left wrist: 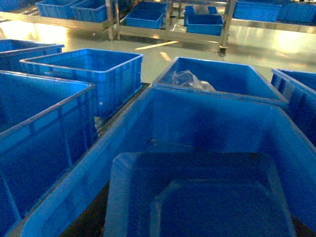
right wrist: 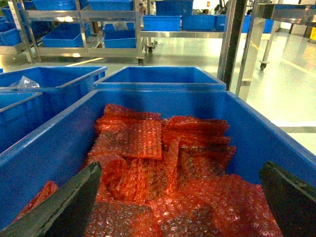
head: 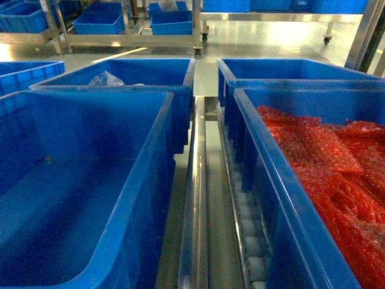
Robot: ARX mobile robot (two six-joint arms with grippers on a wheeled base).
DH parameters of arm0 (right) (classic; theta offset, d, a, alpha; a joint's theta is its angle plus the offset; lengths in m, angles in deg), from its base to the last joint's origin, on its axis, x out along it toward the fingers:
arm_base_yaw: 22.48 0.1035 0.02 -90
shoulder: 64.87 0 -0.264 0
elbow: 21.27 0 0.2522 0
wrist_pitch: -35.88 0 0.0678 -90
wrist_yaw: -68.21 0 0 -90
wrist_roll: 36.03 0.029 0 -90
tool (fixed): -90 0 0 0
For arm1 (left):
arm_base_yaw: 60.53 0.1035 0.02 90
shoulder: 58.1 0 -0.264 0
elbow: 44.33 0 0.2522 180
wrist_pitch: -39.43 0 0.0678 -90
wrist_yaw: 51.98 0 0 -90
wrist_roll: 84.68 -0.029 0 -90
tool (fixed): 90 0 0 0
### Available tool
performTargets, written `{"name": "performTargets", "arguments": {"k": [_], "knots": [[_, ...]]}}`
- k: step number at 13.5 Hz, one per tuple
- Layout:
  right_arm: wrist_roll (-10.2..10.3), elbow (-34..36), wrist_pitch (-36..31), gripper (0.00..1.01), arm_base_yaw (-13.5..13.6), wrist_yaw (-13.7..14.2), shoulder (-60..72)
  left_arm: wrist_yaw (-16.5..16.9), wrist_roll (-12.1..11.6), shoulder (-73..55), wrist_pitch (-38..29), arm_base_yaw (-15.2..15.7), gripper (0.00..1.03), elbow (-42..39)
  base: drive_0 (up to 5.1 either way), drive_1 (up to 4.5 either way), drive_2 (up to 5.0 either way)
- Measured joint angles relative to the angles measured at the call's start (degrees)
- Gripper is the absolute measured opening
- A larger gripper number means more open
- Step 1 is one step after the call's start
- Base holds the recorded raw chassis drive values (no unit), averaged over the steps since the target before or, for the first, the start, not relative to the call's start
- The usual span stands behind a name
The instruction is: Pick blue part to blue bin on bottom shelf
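A flat, dark blue part [left wrist: 197, 197] fills the bottom of the left wrist view, close to the camera and over the near end of a large blue bin [left wrist: 207, 118]. It covers the spot where my left gripper's fingers would show, so I take them as shut on it. That bin [head: 78, 180] looks bare inside in the head view. It stands on the bottom shelf [head: 249, 241], a steel rack level with white rollers and a guide rail [head: 195, 198]. My right gripper [right wrist: 180, 168] hangs open over red bubble-wrap bags [right wrist: 163, 163]. Neither arm shows in the head view.
The blue bin [head: 283, 198] on the right holds the red bags. Behind the near bins stand another blue bin holding a clear plastic bag [head: 107, 79] and one more bin [head: 283, 69]. Further bins [left wrist: 84, 69] sit to the left. Steel racks with bins [head: 171, 24] line the far floor.
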Motion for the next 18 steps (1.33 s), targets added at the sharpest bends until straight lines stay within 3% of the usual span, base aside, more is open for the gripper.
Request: {"name": "performTargets", "arguments": {"k": [16,17,18], "knots": [[0.0,0.0,0.0,0.98,0.0,0.0,0.0,0.0,0.0,0.0,0.0,0.0,0.43,0.0,0.0,0.0,0.0],[0.0,0.0,0.0,0.98,0.0,0.0,0.0,-0.5,-0.4,0.0,-0.5,-0.2,0.43,0.0,0.0,0.0,0.0],[0.0,0.0,0.0,0.98,0.0,0.0,0.0,-3.6,-2.7,0.0,-2.2,-2.0,0.43,-0.3,0.0,0.0,0.0]]}}
